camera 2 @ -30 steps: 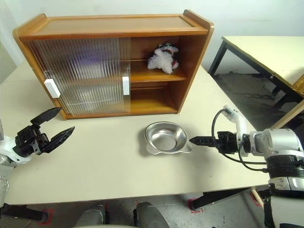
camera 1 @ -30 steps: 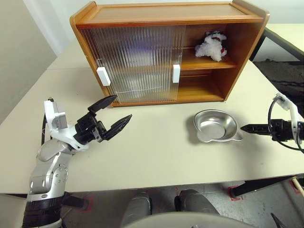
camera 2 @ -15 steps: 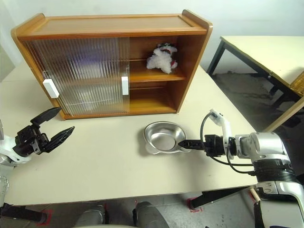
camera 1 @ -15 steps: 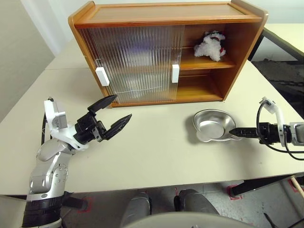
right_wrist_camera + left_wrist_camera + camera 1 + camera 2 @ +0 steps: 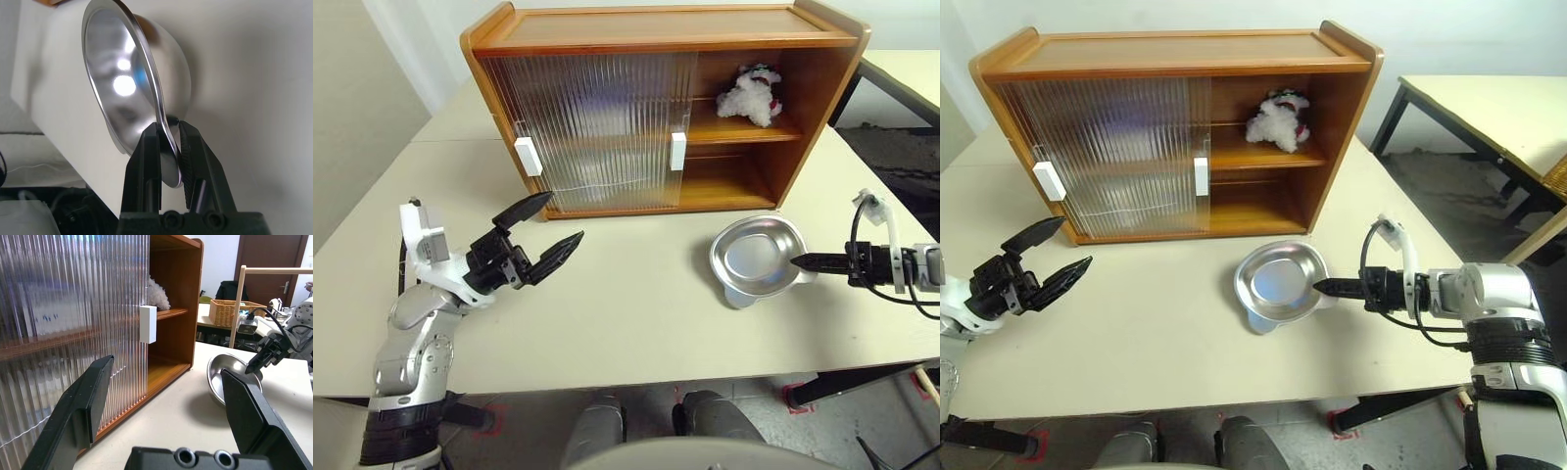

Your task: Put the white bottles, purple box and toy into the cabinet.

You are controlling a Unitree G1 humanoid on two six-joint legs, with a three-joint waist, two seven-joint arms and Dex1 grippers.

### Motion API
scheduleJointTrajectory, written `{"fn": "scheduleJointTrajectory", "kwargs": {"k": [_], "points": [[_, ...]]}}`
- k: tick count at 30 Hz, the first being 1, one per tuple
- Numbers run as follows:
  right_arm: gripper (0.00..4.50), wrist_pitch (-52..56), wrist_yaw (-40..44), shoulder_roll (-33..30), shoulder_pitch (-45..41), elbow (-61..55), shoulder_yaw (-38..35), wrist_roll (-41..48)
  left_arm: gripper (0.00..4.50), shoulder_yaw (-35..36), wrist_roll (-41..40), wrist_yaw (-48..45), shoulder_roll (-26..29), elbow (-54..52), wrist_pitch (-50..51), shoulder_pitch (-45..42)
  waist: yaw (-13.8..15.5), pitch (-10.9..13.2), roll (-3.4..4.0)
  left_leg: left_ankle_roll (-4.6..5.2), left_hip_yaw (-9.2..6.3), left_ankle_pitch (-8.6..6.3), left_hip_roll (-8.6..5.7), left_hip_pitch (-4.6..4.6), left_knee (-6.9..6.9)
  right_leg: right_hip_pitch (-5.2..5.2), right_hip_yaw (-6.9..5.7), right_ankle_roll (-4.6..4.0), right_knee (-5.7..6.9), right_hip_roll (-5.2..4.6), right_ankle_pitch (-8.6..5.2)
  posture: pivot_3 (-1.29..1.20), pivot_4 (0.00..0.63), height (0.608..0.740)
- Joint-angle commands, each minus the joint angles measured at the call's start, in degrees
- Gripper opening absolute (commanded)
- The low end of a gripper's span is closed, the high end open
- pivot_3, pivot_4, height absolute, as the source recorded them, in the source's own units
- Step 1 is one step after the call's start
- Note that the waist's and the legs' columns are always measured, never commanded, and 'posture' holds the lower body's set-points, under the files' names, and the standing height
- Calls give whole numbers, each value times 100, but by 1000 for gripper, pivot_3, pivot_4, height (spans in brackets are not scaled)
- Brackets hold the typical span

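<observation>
A wooden cabinet (image 5: 666, 108) stands on a pale table (image 5: 636, 304) with its right side open, and the plush toy (image 5: 751, 95) already lies on the upper shelf; I cannot make out the white bottles or purple box. The right gripper (image 5: 800, 261) is clamped on the rim of a shiny metal bowl (image 5: 754, 259), which is now tipped up where a second ago it lay flat and untouched. The left gripper (image 5: 543, 233) still hovers, fingers spread wide, before the ribbed sliding door (image 5: 592, 127).

My left gripper (image 5: 166, 396) is spread wide, holding nothing. Ribbed sliding door (image 5: 68, 333) of the cabinet (image 5: 178, 298) at 10 o'clock, white handle (image 5: 147, 324) at its edge. Toy (image 5: 157, 293) on upper shelf, 12 o'clock. Metal bowl (image 5: 222, 379) at 2 o'clock, tilted, rim pinched by my right gripper (image 5: 254, 366).
</observation>
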Motion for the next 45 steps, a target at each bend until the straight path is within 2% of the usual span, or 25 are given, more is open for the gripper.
{"fn": "scheduleJointTrajectory", "kwargs": {"k": [1,14,29,45], "points": [[339,-39,64,-44,-147,72,-7,28,4500,22,10,-51,69,89,37,-12,-2,0,0,0,0,0,1,0,0,0,1,0,0,0,0,-115,23,740],[339,779,-539,696,-704,60,-581,555,4500,-30,9,-196,112,41,90,20,-28,-2,4,0,-1,0,5,2,-1,-1,-2,2,2,7,3,-111,20,740],[339,144,-2342,1813,-1214,622,-1349,345,4500,-14,78,-230,218,53,83,39,-32,-9,14,2,-24,-1,14,4,-2,-8,-2,22,7,6,26,-108,11,740],[339,15,-3705,2620,-1436,578,-2131,432,4500,-12,72,-212,220,-33,84,116,-42,-15,22,7,-37,-4,17,3,-5,-11,-13,20,12,7,29,-100,14,740]]}}
